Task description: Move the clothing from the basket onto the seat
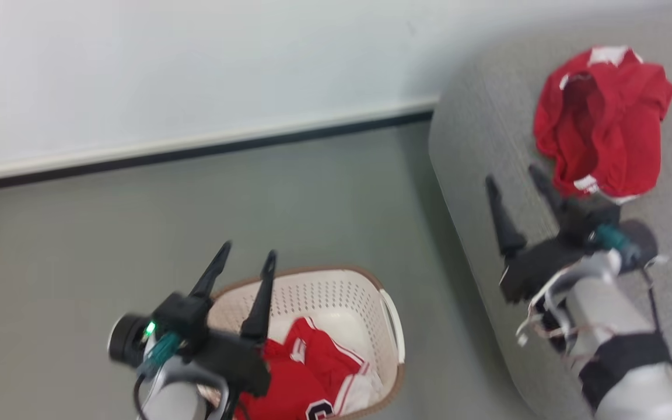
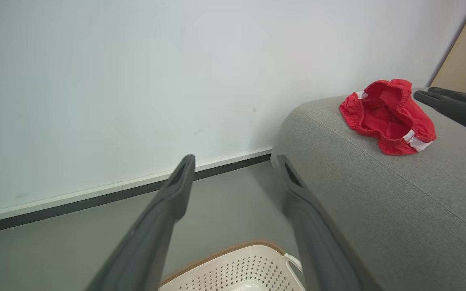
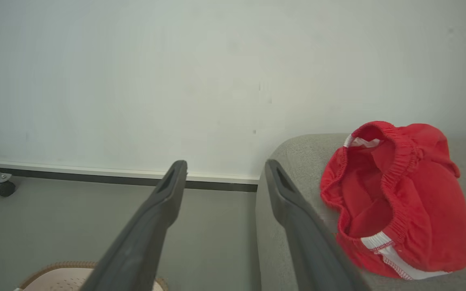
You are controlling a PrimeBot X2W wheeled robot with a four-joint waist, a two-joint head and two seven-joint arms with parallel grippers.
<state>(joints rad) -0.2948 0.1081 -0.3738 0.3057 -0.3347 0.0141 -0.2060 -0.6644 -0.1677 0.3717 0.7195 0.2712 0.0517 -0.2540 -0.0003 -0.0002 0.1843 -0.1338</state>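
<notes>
Clothing [image 1: 604,122] in bright red lies in two places. One piece, a jersey [image 1: 312,364] with white trim and a dark numeral, is crumpled in the basket [image 1: 336,291], just below and to the right of my left fingers [image 1: 265,286]. These hover spread apart over the basket's left rim, grasping nothing. The other piece, shorts [image 3: 415,202] with an elastic waist, rests on the seat [image 1: 487,116] just beyond and to the right of my right fingers [image 1: 502,221]. These too are released and wide apart, above the seat's rounded edge. Whether the nearer fingertip touches the shorts, I cannot tell. Grey floor [image 1: 312,192] separates basket and seat, and a white wall [image 1: 196,70] stands ahead of both pairs of fingers.
</notes>
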